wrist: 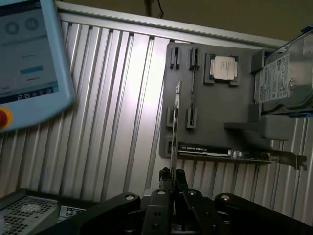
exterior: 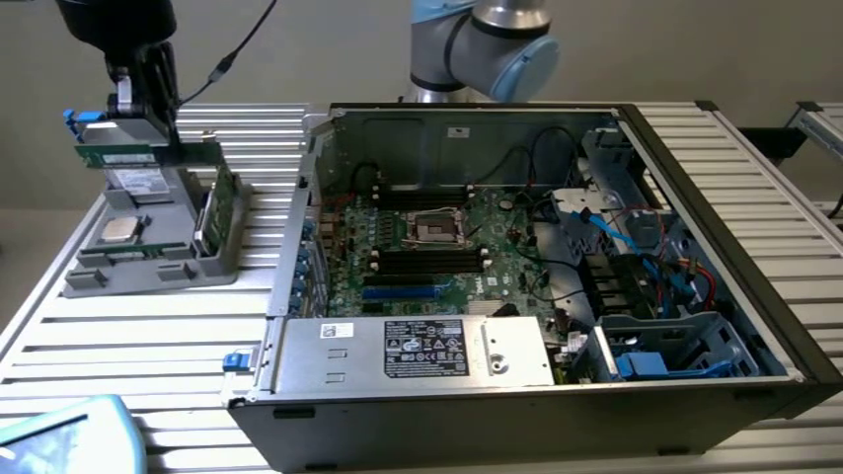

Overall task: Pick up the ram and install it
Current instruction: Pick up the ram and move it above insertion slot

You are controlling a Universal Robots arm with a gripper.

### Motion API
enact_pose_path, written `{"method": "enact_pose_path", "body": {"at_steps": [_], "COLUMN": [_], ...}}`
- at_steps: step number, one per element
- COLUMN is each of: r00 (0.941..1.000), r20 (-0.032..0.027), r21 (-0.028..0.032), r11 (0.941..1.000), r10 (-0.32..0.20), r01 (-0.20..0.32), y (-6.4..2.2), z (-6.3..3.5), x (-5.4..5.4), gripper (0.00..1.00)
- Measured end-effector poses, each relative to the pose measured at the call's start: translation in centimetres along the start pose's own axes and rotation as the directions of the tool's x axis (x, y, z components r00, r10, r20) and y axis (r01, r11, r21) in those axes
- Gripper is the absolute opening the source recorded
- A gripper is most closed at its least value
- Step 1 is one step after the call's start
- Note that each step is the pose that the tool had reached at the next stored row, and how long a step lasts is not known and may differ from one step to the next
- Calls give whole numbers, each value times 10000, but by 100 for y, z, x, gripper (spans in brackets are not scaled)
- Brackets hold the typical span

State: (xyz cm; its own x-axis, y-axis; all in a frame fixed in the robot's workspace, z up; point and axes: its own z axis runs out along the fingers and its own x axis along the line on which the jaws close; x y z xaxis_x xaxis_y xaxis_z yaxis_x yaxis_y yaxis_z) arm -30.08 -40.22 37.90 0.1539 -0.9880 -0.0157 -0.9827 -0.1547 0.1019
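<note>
Pinching the ram [exterior: 122,156] above the holder [exterior: 145,265], the tool [exterior: 150,134] could let it twist and jam at a slot [exterior: 419,259].

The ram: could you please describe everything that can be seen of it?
The ram is a slim green circuit-board stick, held level by its upper edge in the shut gripper. It hangs over the grey parts holder, on the exterior view's left of the open computer case. From the wrist view it appears edge-on.
</note>
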Motion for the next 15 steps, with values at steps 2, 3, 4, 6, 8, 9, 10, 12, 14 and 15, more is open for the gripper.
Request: {"method": "enact_pose_path", "body": {"at_steps": [2,3,4,6,8,9,10,12,14,15], "r00": [10000,10000,10000,10000,10000,10000,10000,10000,10000,10000], "r20": [7,12,20,30,41,44,47,50,48,50], "r21": [-4,-6,-5,-3,-1,-1,0,-2,-10,-10], "r11": [10000,10000,10000,10000,10000,10000,10000,10000,10000,10000], "r10": [0,-1,-2,-3,-4,-4,-5,-5,-5,-5], "r01": [0,1,2,3,4,5,5,5,5,5], "y": [-82,-126,-167,-247,-330,-371,-412,-500,-582,-625], "z": [-59,-95,-129,-197,-271,-308,-343,-398,-448,-472], "x": [15,25,33,51,70,80,90,108,125,133], "gripper": [14,14,14,14,14,14,14,14,14,14]}}
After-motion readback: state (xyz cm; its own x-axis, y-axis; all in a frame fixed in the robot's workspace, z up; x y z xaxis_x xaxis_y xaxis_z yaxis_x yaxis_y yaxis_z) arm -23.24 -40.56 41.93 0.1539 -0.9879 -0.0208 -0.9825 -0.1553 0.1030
